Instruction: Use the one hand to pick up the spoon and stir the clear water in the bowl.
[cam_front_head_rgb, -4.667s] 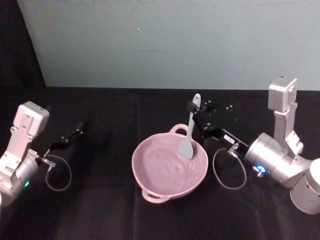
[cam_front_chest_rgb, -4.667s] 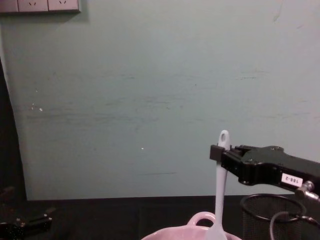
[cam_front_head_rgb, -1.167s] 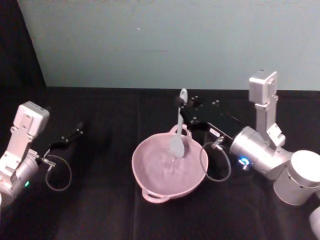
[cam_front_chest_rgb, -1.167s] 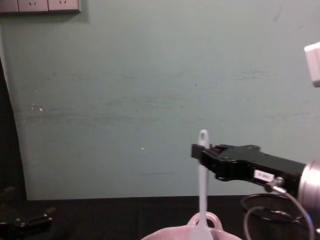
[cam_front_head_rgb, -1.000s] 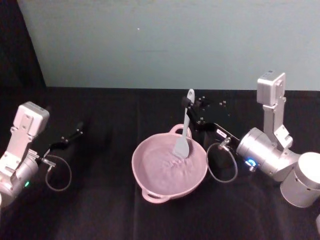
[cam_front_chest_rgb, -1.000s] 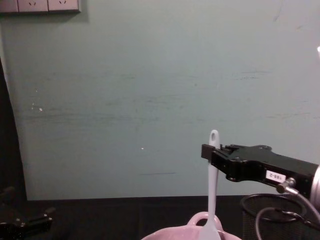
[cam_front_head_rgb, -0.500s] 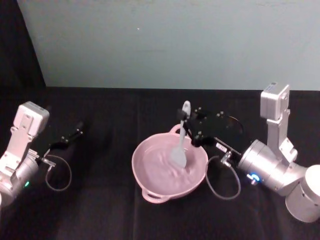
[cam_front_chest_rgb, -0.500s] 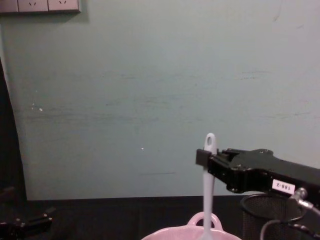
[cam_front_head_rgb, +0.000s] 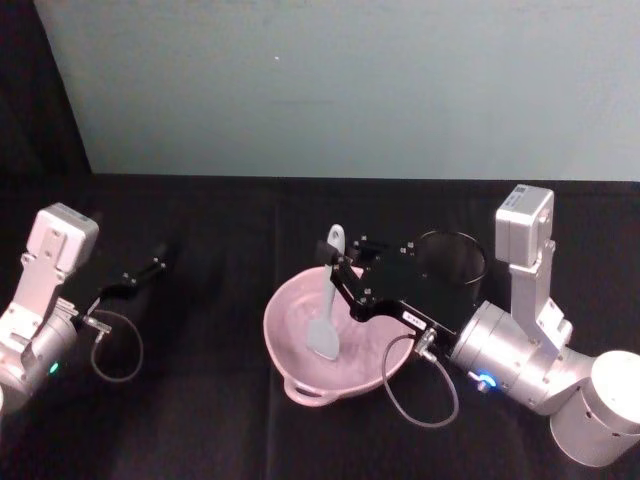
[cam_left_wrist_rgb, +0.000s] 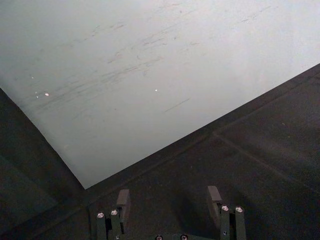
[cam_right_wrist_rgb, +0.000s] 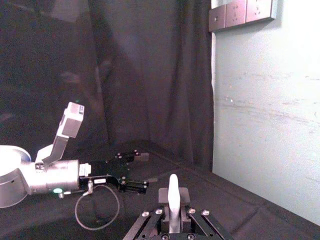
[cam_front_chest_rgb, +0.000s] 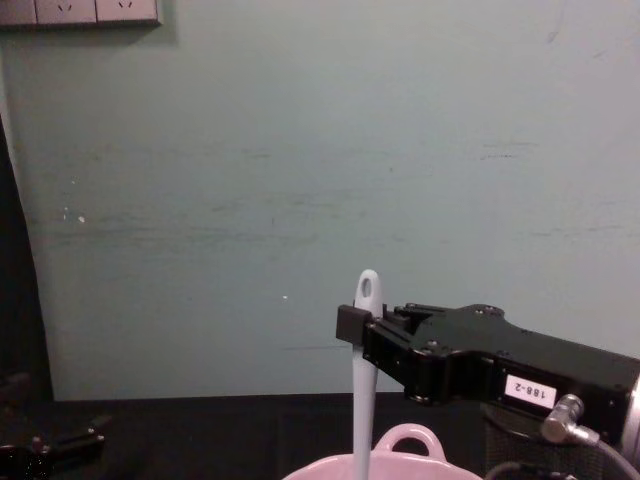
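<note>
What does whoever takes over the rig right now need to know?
Right gripper: shut on the spoon high on its handle, over the bowl.
Left gripper: open, holding nothing, parked at the left side of the table.
Spoon stands near upright, blade down inside the bowl.
Done: spoon picked up and brought into the bowl.
To do: putting the spoon down.

Wall (cam_front_head_rgb: 350, 90) lit evenly & softly; black cloth (cam_front_head_rgb: 200, 420) rendered v. dark, shadows lost in it; bowl (cam_front_head_rgb: 285, 335) picked out bright vs. cloth.
</note>
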